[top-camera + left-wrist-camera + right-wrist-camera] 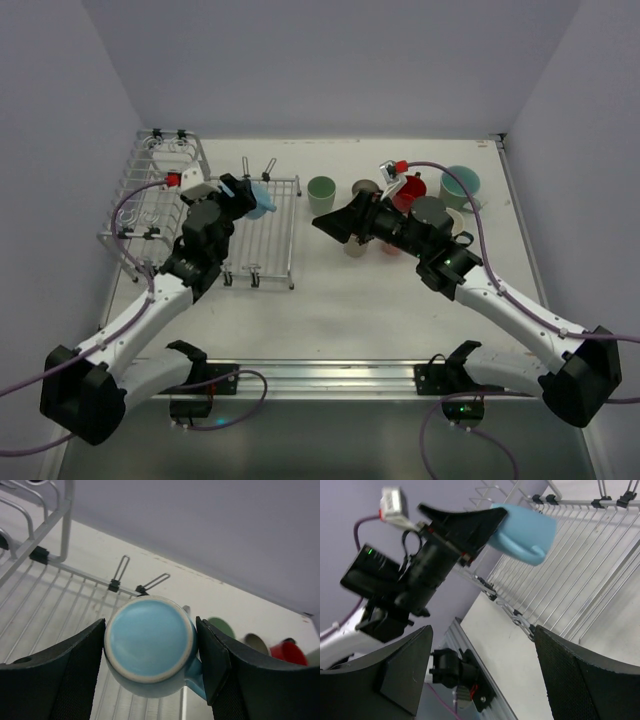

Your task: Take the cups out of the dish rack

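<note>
My left gripper (250,196) is shut on a light blue cup (262,201), held on its side above the far end of the silver dish rack's flat grid tray (268,240). In the left wrist view the cup (149,639) fills the gap between both pads, with its handle by the right finger (220,665). My right gripper (328,226) is open and empty, high over the table just right of the rack. It faces the rack (580,570) and the held cup (525,527). Pale green (321,189), beige (364,187), red (407,190) and teal (461,185) cups stand on the table.
The rack's taller slotted section (150,190) stands at the far left. Another cup (355,247) sits partly hidden under my right arm. The side walls close in on the left and right. A metal rail (330,375) runs along the near edge.
</note>
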Available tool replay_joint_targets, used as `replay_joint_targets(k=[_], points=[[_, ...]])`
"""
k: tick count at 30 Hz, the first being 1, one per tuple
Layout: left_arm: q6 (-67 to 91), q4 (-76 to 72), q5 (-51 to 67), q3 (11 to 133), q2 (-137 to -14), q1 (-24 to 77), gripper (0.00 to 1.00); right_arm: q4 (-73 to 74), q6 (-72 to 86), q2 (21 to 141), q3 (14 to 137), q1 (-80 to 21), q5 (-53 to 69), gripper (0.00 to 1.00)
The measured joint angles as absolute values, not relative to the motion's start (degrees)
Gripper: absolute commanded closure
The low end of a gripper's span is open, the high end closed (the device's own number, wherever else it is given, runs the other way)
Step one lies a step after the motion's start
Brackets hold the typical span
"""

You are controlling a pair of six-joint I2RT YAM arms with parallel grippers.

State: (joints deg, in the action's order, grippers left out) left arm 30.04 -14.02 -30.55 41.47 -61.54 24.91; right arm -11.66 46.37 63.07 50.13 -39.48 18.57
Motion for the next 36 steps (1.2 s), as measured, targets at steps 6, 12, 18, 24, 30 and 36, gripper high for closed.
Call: replay_joint_targets(k=[6, 12, 18, 24, 30, 36], points=[[32.8, -15.7, -20.3, 36.7, -47.5, 25.3, 1.0, -17.2, 53.0, 66.2, 50.1, -39.5, 15.3, 0.14], [37.3, -20.1, -9.0, 33.0, -38.3, 25.4, 1.0, -22.0, 59.1, 69.7, 50.0, -39.7, 15.1, 0.12], [42.9, -27.0, 0.4, 28.7, -36.3, 25.6, 1.0, -32.1, 65.5, 73.7, 49.0, -40.9, 20.4, 0.11], [47.9, -35.2, 6.3, 28.2, -36.1, 25.6, 1.0, -40.3, 71.0, 78.0, 48.9, -41.3, 25.5, 0.14], [48.9, -36.8, 5.2, 28.1, -36.4, 26.0, 1.0, -40.4, 69.7, 77.6, 47.7, -43.5, 24.9, 0.14], [42.4, -30.6, 2.8, 27.7, -38.8, 26.4, 1.0, -23.0, 55.2, 73.2, 46.8, -46.7, 19.4, 0.16]])
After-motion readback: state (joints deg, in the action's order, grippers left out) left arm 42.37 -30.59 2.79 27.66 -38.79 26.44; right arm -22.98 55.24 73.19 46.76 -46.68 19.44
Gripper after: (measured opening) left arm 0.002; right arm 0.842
